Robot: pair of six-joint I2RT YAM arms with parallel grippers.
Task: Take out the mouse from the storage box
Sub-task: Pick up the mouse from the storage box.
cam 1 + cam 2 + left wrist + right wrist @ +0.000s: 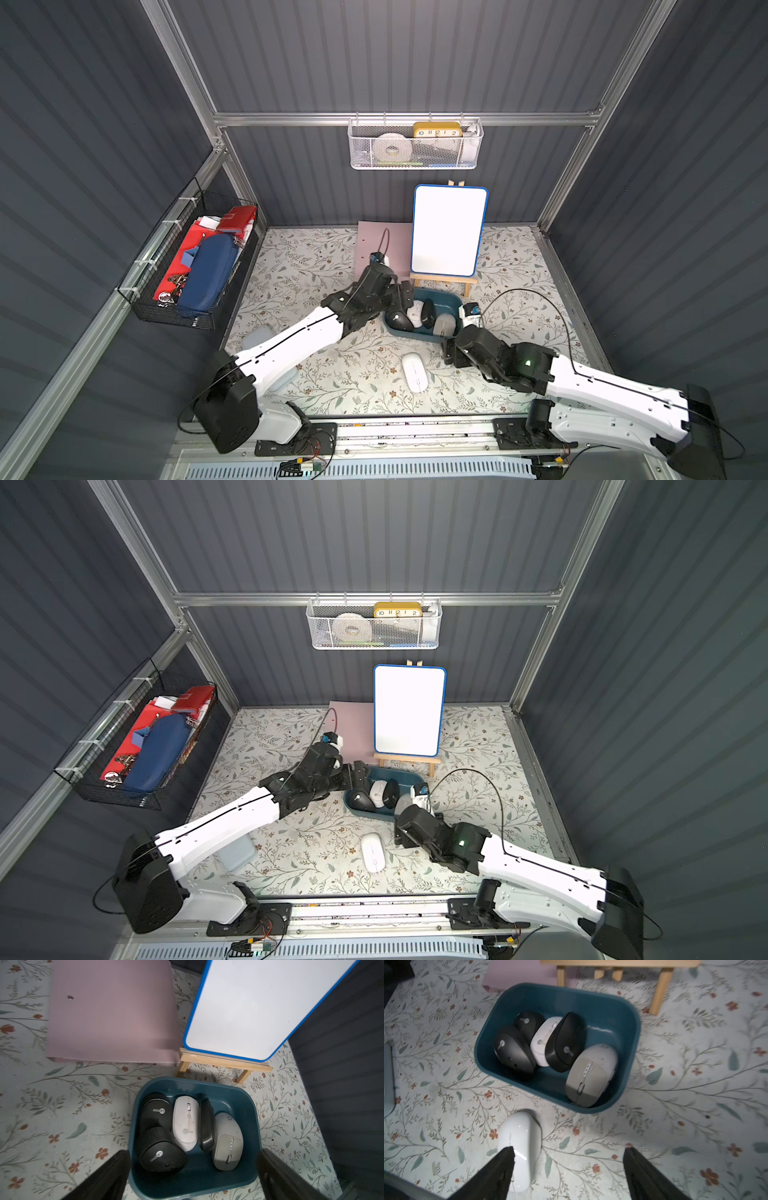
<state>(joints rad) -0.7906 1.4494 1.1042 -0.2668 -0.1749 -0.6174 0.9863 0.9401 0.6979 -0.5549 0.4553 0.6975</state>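
Observation:
The storage box (451, 301) is a dark teal tub in front of the easel, seen in both top views (409, 776). Several mice lie in it: three black ones (160, 1132), a white one (185, 1122) and a grey one (591, 1076). Another white mouse (414, 372) lies free on the floral table in front of the box (519, 1136). My left gripper (193, 1156) hangs open over the box's left end, its fingers straddling the box's width. My right gripper (569, 1151) is open just above the table, and one finger stands beside the white mouse.
A whiteboard on a wooden easel (449, 230) stands close behind the box, and a pink folder (376, 245) lies to its left. A black wire basket (187, 266) hangs on the left wall and a white mesh basket (415, 145) on the back wall. A translucent container (237, 852) lies under the left arm.

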